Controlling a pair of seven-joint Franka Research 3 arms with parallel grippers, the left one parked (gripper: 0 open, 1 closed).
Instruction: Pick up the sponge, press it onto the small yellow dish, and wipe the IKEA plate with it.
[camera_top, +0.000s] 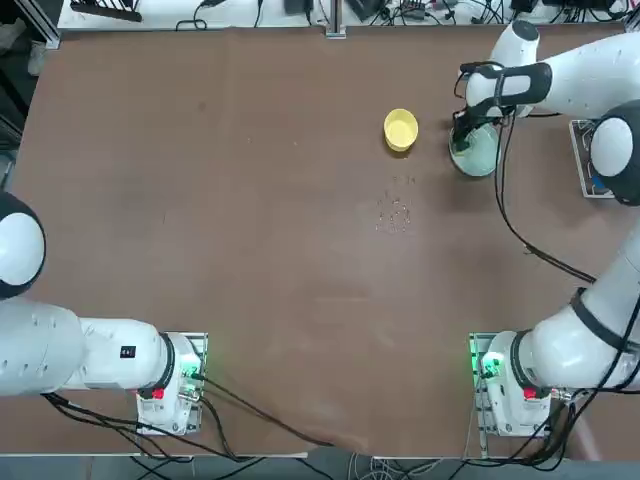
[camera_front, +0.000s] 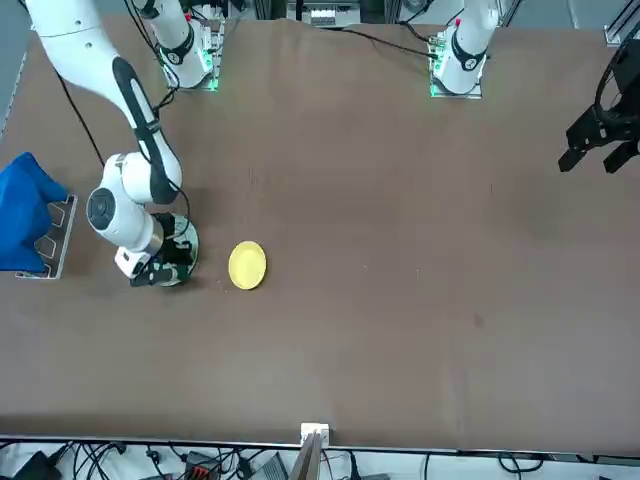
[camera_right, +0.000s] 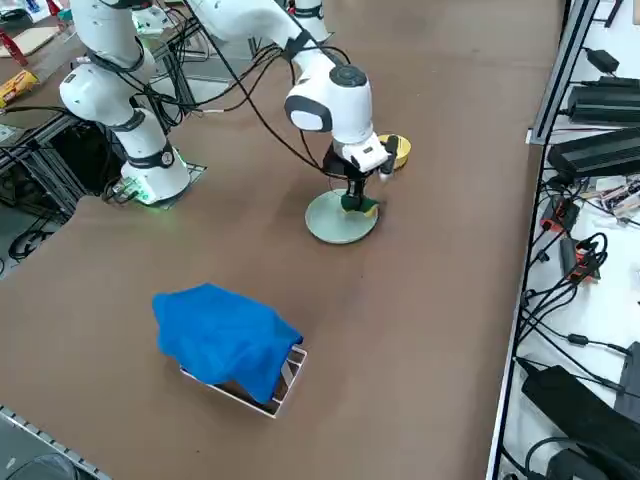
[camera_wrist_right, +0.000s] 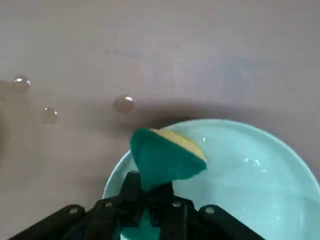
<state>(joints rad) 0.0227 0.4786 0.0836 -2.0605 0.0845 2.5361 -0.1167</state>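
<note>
Gripping green-yellow sponge (camera_wrist_right: 165, 157) | right gripper (camera_wrist_right: 149, 192) closed on it, over mint-green plate (camera_wrist_right: 250, 170) | yellow dish (camera_top: 401, 129) nearby | no legible branding

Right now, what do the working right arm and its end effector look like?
The right arm has smooth white rounded segments with dark bands at several joints, and black cables run loosely along it. Near its base are a red patch and a green light. The right end effector is black, with slim fingers, angular linkages and small round silvery screw heads.
</note>
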